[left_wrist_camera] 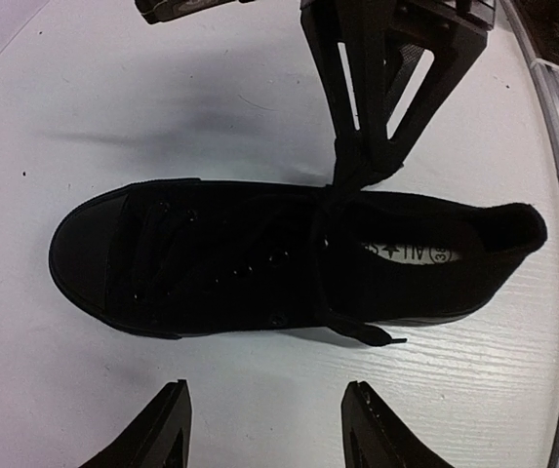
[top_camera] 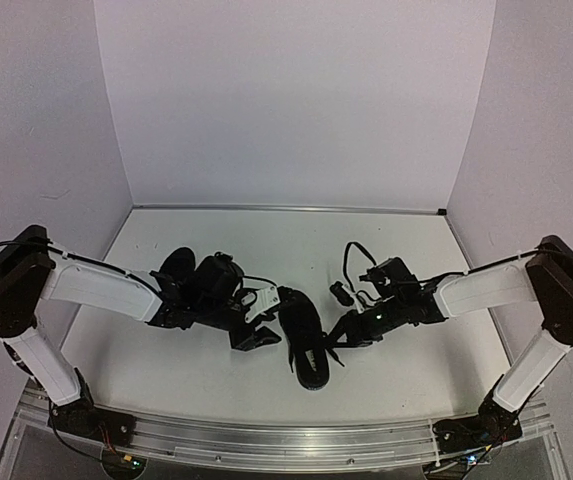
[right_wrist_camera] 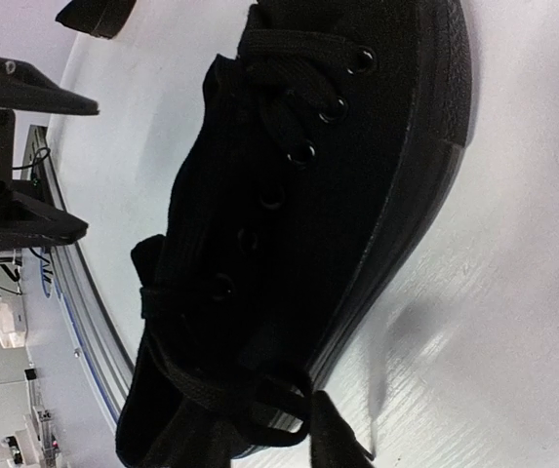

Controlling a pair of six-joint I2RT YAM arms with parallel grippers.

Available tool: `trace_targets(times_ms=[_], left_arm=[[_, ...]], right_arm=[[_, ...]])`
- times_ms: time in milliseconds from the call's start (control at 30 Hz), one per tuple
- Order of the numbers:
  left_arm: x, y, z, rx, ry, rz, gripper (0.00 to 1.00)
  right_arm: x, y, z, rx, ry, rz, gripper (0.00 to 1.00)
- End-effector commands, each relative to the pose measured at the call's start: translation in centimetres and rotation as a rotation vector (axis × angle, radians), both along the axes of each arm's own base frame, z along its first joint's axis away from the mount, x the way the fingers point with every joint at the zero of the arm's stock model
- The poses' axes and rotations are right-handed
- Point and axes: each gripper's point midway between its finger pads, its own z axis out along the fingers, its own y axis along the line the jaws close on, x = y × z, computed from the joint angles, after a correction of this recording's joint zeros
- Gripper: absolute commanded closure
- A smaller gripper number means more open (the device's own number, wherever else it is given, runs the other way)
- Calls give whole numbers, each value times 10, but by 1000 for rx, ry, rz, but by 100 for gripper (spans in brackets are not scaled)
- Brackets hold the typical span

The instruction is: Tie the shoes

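One black shoe (top_camera: 304,338) lies on the white table between my grippers, toe towards the back. It fills the left wrist view (left_wrist_camera: 259,263), with its pale insole label (left_wrist_camera: 411,252) showing, and the right wrist view (right_wrist_camera: 299,224). A lace end (left_wrist_camera: 362,331) lies loose on its near side. My left gripper (top_camera: 258,335) is open and empty just left of the shoe, its fingertips (left_wrist_camera: 162,429) apart over bare table. My right gripper (top_camera: 339,335) is shut on a lace (left_wrist_camera: 357,168) at the shoe's collar. The second shoe (top_camera: 178,266) lies behind my left arm, mostly hidden.
A small black camera (top_camera: 341,292) and its looping cable (top_camera: 350,258) are mounted on my right arm. White walls (top_camera: 296,100) enclose the table on three sides. A metal rail (top_camera: 266,440) runs along the near edge.
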Motion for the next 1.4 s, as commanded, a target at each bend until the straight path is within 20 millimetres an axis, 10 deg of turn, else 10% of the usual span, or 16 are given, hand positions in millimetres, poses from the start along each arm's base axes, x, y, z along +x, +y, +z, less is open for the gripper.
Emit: trace_targets(times_ms=[0,200,767,1200,1367], left_arm=[[15,-17,13,-13,-54,-49,44],[28,-30,7,19,-88,-118,43],[44,-47,-13,78,-34,-259,44],[34,-30,-8,100,13,-224,97],[35,-14,-9,126,1,-156,100]], right_arm=[[2,7,14,21,-37,33,86],[-1,1,16,1,-29,28,100],[3,2,17,-13,-36,24,100],[4,-5,18,-43,-50,-5,100],[3,-12,14,-72,-49,-28,100]])
